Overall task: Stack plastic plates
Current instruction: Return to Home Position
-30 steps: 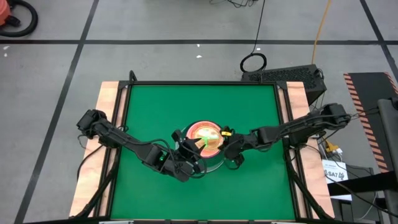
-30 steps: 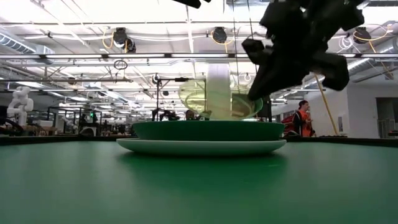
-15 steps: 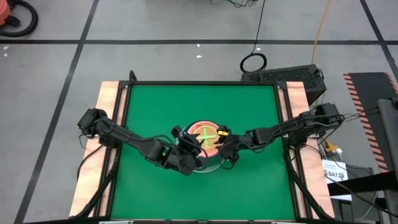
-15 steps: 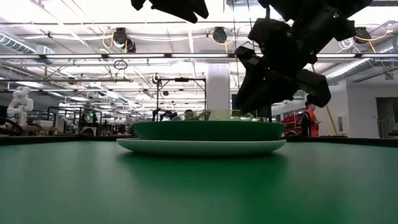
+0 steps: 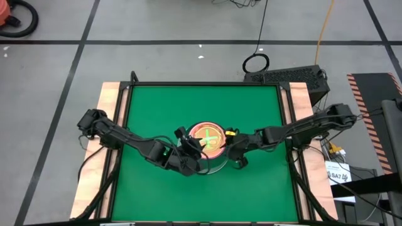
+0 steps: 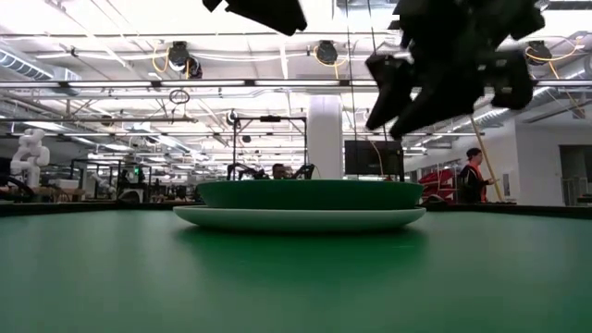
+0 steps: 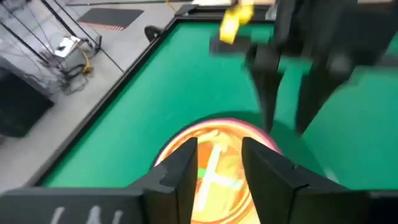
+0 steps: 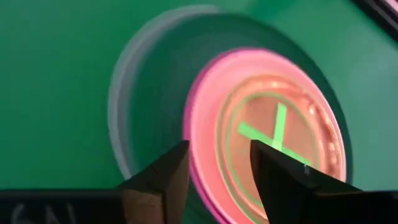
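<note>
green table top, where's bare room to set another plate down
The widest free patch is the green table top between the plate stack and the near edge. Another bare strip runs along the far edge, beyond both arms. The middle is crowded: the left claw and right claw, both open, flank the stack.

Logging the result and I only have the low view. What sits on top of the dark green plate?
Observer: Inside the dark green plate lies a bright pink plate, with small plates nested in its middle, orange showing under a green cross.
Operator: Is either gripper holding anything?
Observer: The left gripper is open and empty, hovering at the edge of the stack.
Operator: And the right?
Observer: The right gripper is open and empty too, at the opposite edge.
</note>
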